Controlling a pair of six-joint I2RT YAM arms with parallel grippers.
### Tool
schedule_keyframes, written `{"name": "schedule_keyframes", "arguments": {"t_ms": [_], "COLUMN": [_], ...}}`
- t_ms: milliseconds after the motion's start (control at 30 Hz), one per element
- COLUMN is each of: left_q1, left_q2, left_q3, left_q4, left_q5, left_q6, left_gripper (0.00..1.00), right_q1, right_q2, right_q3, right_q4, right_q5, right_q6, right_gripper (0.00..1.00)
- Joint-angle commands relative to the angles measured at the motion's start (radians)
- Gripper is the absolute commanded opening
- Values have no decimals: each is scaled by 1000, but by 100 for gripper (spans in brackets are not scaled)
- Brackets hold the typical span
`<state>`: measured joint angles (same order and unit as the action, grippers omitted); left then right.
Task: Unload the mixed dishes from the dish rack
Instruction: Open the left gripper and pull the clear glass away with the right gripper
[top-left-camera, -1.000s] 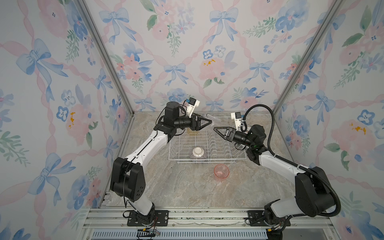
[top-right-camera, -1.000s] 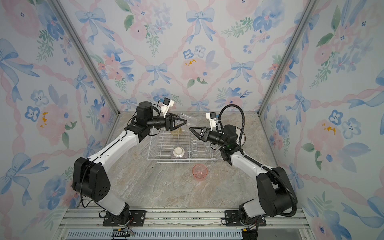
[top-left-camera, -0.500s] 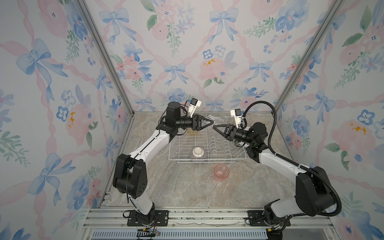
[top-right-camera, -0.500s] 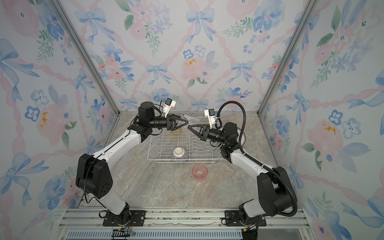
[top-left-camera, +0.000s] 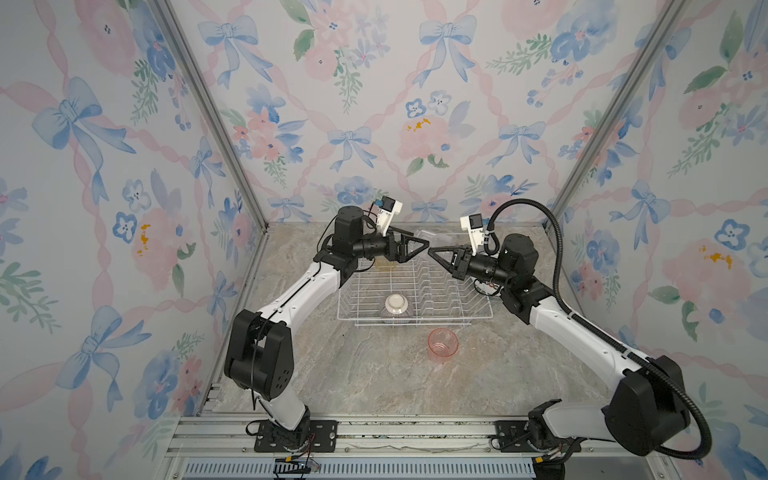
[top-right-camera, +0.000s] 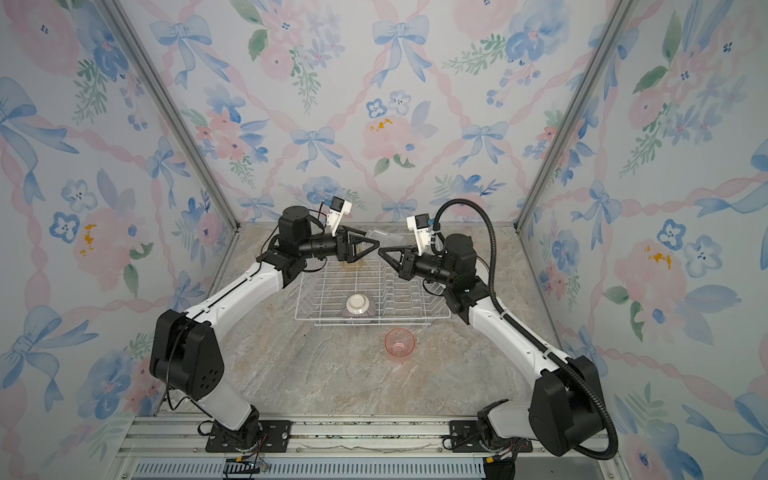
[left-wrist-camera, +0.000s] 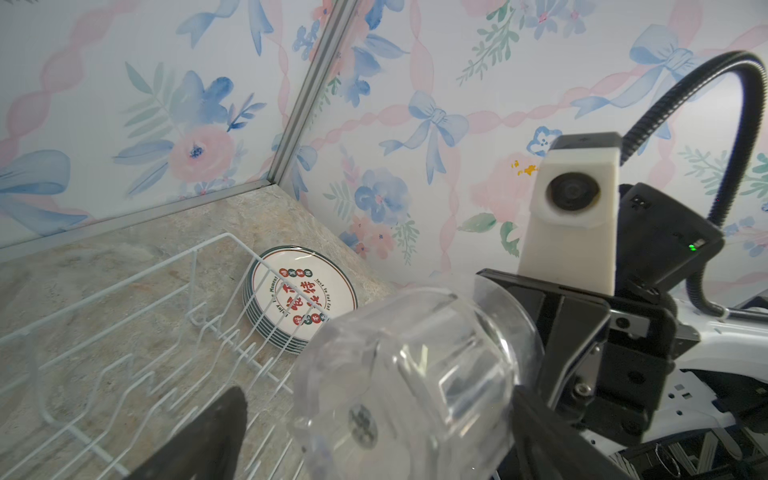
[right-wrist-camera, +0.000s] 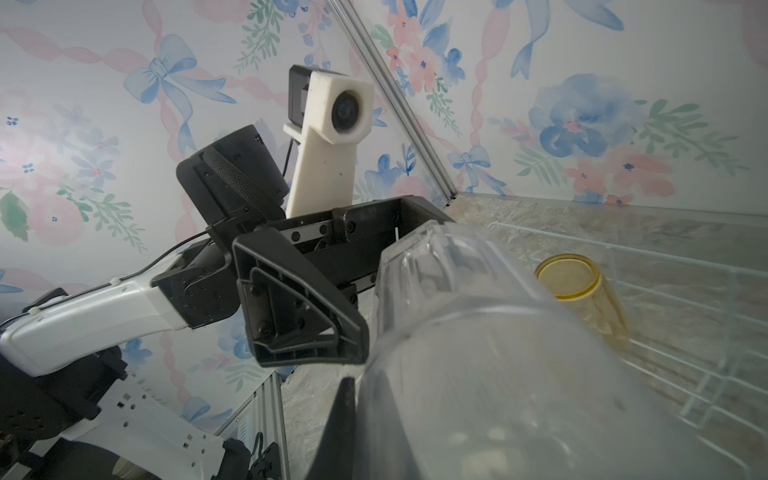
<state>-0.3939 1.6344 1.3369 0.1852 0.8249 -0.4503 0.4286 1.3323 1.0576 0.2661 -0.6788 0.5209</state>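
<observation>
Right gripper (top-left-camera: 431, 251) pinches clear tumbler (left-wrist-camera: 407, 374); left gripper (top-left-camera: 424, 238) spread.

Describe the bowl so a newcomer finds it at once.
Find the white wire rack mid-table. By its near rim the bowl sits upside down, white foot up. The yellow tumbler at the far rim is see-through; the bowl is opaque.

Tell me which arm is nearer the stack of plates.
Right. The right arm reaches directly over the plate stack, which lies on the table just outside the dish rack; the left arm is at the rack's opposite end.
</observation>
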Motion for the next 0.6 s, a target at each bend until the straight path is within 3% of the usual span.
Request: {"name": "schedule_keyframes", "arguments": {"t_ms": [0, 167, 300, 433, 567], "left_q1": [10, 10, 13, 21, 30], "left_q2": [-96, -215, -306, -325, -344], "left_q3": [-36, -135, -216, -222, -239], "left_q4": [-37, -104, -155, -222, -221], "left_q5": [-165, -455, -693, -756, -760], "left_q6": [85, 151, 184, 209, 209], "left_gripper": [98, 98, 98, 98, 98], "right_q1": [10, 67, 205, 338, 495], "right_q2": [-54, -66, -92, -102, -77], "right_q3": [103, 243, 320, 370, 390], "right_q4": [-344, -758, -1003, -1183, -1282], "right_q5": [101, 249, 493, 682, 713], "right_q6": [-227, -452, -589, -633, -665], "right_gripper": [0, 0, 0, 0, 0]}}
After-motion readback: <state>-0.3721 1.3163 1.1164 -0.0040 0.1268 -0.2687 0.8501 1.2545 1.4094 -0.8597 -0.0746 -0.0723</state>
